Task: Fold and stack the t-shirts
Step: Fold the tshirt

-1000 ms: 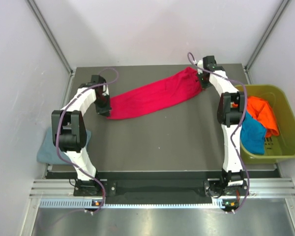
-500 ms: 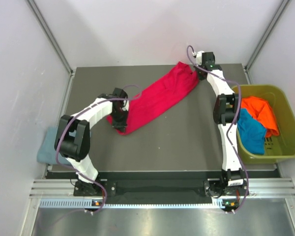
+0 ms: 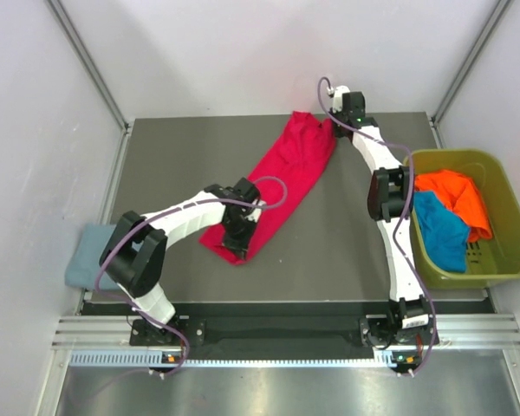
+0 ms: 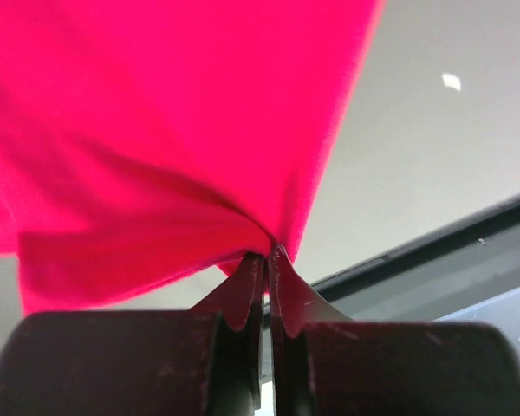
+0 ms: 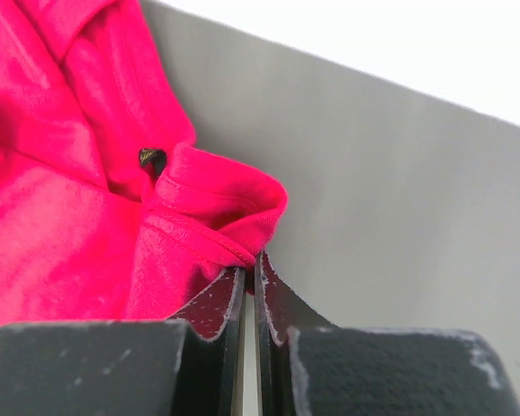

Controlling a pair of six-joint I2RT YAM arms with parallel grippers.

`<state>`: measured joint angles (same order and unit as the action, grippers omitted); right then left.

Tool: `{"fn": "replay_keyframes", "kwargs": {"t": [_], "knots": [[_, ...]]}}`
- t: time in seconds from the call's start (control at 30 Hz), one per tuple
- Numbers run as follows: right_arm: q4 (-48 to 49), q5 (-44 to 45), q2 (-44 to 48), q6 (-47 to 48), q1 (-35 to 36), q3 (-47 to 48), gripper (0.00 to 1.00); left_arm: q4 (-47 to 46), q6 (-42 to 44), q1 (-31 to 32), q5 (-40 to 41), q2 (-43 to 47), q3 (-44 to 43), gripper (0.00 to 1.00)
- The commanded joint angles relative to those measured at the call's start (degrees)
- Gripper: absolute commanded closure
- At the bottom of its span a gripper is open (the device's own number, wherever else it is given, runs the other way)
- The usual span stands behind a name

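Across the worktop's middle, you had the red t-shirt (image 3: 282, 178) stretched diagonally from the far edge, left gripper (image 3: 238, 236) and right gripper (image 3: 334, 120) each pinched tight on an end, probably to flatten it.

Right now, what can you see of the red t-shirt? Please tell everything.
The red t-shirt is soft crimson cloth, plain, drawn into a long narrow band running diagonally over the dark table. The left tool is shut on its near end, the right tool on its far end beside a rolled hem. Creases gather at both pinches.
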<state>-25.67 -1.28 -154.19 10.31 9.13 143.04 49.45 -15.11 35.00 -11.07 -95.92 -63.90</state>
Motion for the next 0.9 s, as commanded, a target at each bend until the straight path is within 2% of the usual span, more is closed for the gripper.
{"fn": "replay_keyframes", "kwargs": {"t": [0.0, 0.3, 0.87], "knots": [[6.42, -2.06, 0.03, -2.22, 2.12, 3.38, 1.0, -0.49, -0.88, 4.01, -2.37, -0.58, -3.42, 1.0], [9.94, -2.5, -1.82, -5.38, 3.0, 5.49, 1.0, -1.81, -1.94, 19.03, -4.31, -4.89, -9.31, 1.0], [13.89, -0.39, -2.43, -4.42, 3.8, 5.75, 1.0, -2.69, 5.45, 28.62, 1.14, -11.92, -22.23, 1.0]]}}
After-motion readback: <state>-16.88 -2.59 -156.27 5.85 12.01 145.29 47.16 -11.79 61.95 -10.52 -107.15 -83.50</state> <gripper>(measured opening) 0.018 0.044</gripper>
